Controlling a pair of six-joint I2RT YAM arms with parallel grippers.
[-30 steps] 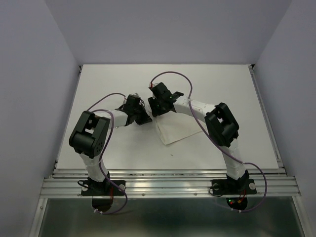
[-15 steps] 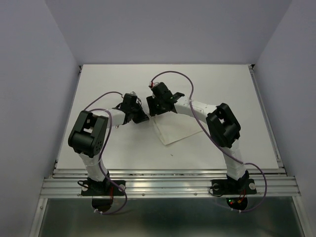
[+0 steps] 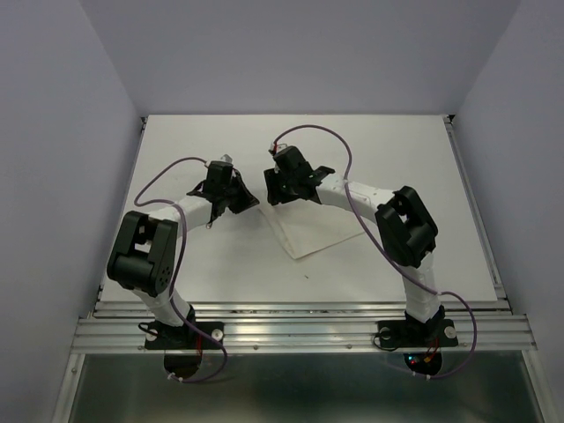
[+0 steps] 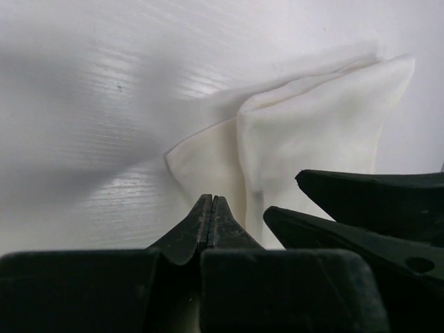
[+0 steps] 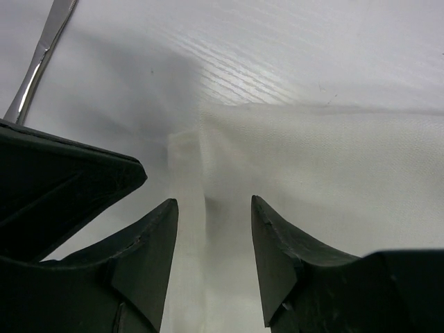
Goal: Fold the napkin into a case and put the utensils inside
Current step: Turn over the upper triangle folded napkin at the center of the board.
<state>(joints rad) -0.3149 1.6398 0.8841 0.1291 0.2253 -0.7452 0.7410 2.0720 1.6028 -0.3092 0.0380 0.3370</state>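
Fingers point(image 4: 198, 232) on our left gripper point(image 4: 210, 208) are pressed tight together with nothing between them, tips low over the napkin point(image 4: 312, 132) at its left corner; we cannot tell if they touch the cloth. Across from it, our right gripper point(image 5: 211, 236) has its fingers point(image 5: 152, 257) apart, one on each side of a folded edge of the napkin, clamping nothing. The napkin lies flat on the table point(image 3: 397, 150), folded over itself, layers showing along that left edge. It sits a little right of centre, between our two arms, one corner pointing back toward the bases. Both grippers meet at its far left corner, just beside each other, noses almost facing. Our left arm point(image 3: 145, 256) rises from its base, elbow high on the left, forearm running up and right to the wrist. Our right arm point(image 3: 405, 229) has its elbow high on the right, forearm stretched left toward the middle. One utensil point(image 5: 38, 62), a slim silver handle, lies on the table beyond the left gripper, apart from the napkin.
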